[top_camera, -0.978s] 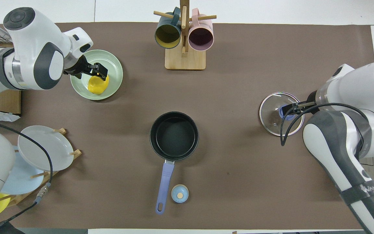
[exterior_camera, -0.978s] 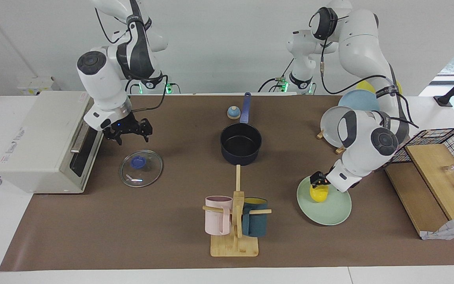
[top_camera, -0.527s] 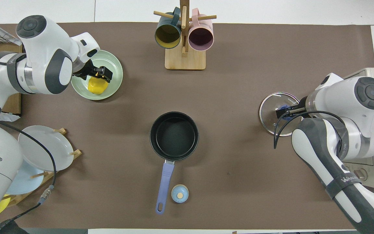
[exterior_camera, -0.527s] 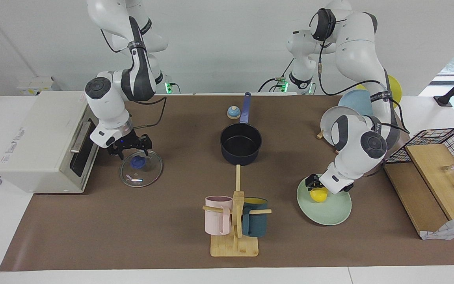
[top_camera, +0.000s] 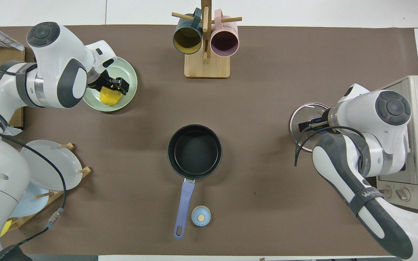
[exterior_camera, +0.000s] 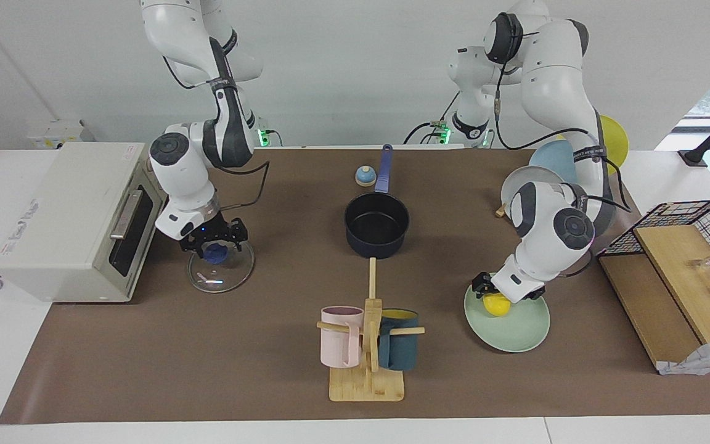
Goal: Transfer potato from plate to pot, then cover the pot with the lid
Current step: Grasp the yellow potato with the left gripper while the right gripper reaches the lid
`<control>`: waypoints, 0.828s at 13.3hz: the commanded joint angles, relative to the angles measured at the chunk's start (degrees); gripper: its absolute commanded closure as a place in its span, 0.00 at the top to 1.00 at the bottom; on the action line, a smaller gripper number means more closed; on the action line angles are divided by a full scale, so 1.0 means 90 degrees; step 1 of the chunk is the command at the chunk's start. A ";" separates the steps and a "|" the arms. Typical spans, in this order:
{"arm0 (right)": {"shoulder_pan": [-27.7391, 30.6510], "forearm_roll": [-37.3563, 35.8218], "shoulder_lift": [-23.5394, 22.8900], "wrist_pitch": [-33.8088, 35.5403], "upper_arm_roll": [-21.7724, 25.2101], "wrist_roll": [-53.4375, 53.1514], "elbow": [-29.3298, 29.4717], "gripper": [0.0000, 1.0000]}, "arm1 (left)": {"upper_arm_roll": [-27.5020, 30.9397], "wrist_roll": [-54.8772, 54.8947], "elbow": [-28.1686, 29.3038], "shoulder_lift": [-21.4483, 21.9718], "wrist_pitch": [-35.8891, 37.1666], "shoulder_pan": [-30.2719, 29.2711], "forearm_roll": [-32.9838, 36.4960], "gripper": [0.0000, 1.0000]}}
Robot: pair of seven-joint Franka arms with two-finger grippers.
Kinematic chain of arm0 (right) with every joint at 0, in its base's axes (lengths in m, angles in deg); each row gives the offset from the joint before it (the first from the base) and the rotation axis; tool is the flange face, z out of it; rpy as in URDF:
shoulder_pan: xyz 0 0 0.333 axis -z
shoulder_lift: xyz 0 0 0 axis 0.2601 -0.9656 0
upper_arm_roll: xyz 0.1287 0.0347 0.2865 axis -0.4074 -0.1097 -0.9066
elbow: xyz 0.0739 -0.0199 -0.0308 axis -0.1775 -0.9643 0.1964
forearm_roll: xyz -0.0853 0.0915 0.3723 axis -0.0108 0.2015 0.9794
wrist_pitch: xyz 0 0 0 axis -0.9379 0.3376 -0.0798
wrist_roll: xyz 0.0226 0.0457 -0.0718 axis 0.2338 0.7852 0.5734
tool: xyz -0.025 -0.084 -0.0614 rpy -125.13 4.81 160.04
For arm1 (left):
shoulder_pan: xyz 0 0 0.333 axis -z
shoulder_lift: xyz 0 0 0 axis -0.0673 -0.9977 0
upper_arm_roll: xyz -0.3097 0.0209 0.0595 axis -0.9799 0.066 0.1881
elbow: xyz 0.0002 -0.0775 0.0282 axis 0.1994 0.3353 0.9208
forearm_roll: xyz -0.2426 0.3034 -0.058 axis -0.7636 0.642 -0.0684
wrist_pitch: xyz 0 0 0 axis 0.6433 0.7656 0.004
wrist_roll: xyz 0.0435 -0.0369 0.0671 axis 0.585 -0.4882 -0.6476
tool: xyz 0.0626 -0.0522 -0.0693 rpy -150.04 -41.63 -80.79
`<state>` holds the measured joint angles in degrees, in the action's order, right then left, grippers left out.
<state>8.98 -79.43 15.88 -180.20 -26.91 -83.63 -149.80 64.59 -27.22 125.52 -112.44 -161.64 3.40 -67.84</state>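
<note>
The yellow potato (exterior_camera: 497, 304) lies on the mint-green plate (exterior_camera: 518, 333) toward the left arm's end of the table; it also shows in the overhead view (top_camera: 109, 98) on the plate (top_camera: 129, 74). My left gripper (exterior_camera: 489, 293) is down at the potato, fingers open on either side of it. The navy pot (exterior_camera: 376, 225) stands empty mid-table, handle toward the robots. The glass lid (exterior_camera: 224, 274) lies flat in front of the toaster oven. My right gripper (exterior_camera: 214, 242) is low over the lid's blue knob (exterior_camera: 213, 251), open astride it.
A toaster oven (exterior_camera: 65, 216) stands at the right arm's end. A wooden mug rack (exterior_camera: 367, 351) with two mugs is farther from the robots than the pot. A small bell (exterior_camera: 365, 176) sits beside the pot's handle. A plate rack (exterior_camera: 537, 185) and wire basket (exterior_camera: 694, 225) stand at the left arm's end.
Both grippers have come down: the right one from above the lid onto its knob, the left one lower around the potato. Potato, lid and pot have not moved.
</note>
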 commanded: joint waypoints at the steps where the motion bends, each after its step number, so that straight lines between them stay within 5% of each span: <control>1: 0.0033 0.0061 -0.0007 0.0174 -0.0015 0.0192 0.0020 1.00 | 0.0083 0.0063 -0.0077 0.0124 -0.0019 -0.0025 0.0098 0.00; 3: 0.0023 0.0032 -0.0036 0.0397 -0.0015 0.0192 0.0204 1.00 | 0.0092 -0.0054 -0.0759 0.0173 0.1030 -0.0035 -0.0154 0.00; 5: 0.0023 -0.0036 -0.0085 0.0701 -0.0015 0.0192 0.0488 1.00 | 0.0083 -0.0705 -0.1056 0.0746 0.1486 0.0052 -0.0574 0.00; 11: 0.0101 -0.0037 -0.0017 0.0244 -0.0006 0.0463 0.0050 1.00 | -0.0005 -0.3255 0.0981 0.2525 0.1284 0.1759 -0.0654 0.00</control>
<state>9.07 -79.52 15.42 -175.70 -26.90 -82.68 -147.34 63.44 -51.45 124.32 -94.60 -145.39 14.04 -73.33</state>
